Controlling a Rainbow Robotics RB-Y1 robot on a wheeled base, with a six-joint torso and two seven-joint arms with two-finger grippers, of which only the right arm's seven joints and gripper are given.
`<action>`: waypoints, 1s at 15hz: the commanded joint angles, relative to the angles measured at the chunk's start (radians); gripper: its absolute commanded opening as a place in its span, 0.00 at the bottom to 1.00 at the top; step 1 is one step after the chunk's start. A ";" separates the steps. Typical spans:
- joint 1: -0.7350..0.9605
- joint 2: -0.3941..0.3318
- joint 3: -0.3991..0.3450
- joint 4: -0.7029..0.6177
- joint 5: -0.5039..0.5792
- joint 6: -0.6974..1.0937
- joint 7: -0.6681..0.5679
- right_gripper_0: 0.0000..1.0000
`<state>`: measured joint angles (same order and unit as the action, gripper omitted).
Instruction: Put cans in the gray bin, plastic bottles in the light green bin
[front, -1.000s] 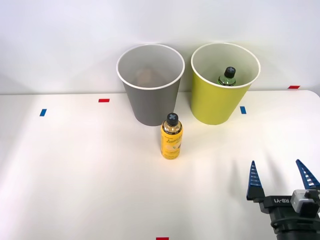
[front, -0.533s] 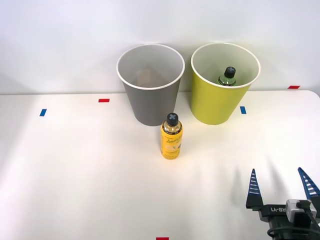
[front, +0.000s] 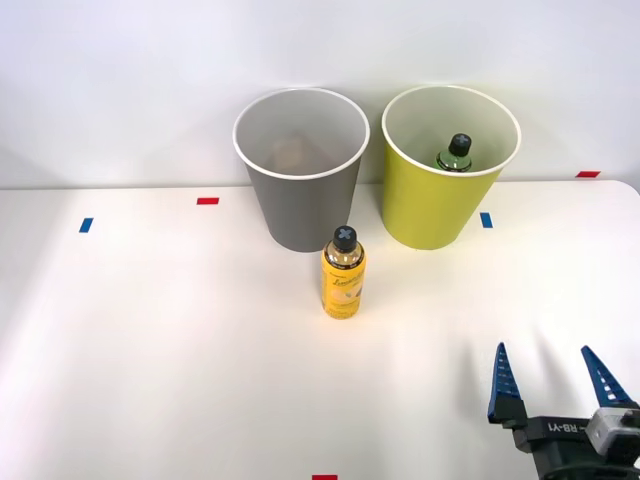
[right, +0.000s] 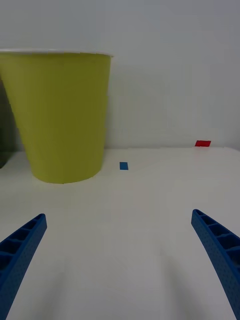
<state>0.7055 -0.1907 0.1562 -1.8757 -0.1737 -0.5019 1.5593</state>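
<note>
The green bottle (front: 456, 154) is seen only by its black screw cap and a little of its translucent shoulder; the rest is hidden inside the light green bin (front: 440, 205), where it stands against the far wall. Its label cannot be read. In the wrist view the light green bin (right: 62, 117) is shown from the side, its contents concealed by its wall, and a dark sliver of the gray bin (right: 4, 135) is cut off at the picture's edge.

Both bins are tall, round and tapered, with white rims and pale, smooth insides. The gray bin (front: 303, 195) stands just beside the green one, to its left, at the back of the white table (front: 150, 350). A faint brownish patch is seen low inside the gray bin, possibly a reflection.

A yellow bottle (front: 343, 273) with a dark cap marked by a pale cross stands upright just in front of the gray bin. A script label is printed on it, but the words cannot be made out.

The right gripper (front: 550, 385) is held over the table's near right corner, well apart from the yellow bottle and bins. Its blue ribbed fingers (right: 22, 252) are spread wide, and nothing is held between them. White "RB-Y1" lettering is read on its dark body. Small red and blue tape marks (front: 207, 201) are stuck flat on the table.
</note>
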 joint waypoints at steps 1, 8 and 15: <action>0.022 -0.035 -0.012 0.000 0.077 -0.021 -0.200 1.00; 0.175 -0.070 0.049 0.000 0.111 -0.211 -0.315 1.00; 0.295 -0.013 0.063 0.000 0.131 -0.262 -0.131 1.00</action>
<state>0.9843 -0.2114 0.2145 -1.8761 -0.0431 -0.7633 1.3991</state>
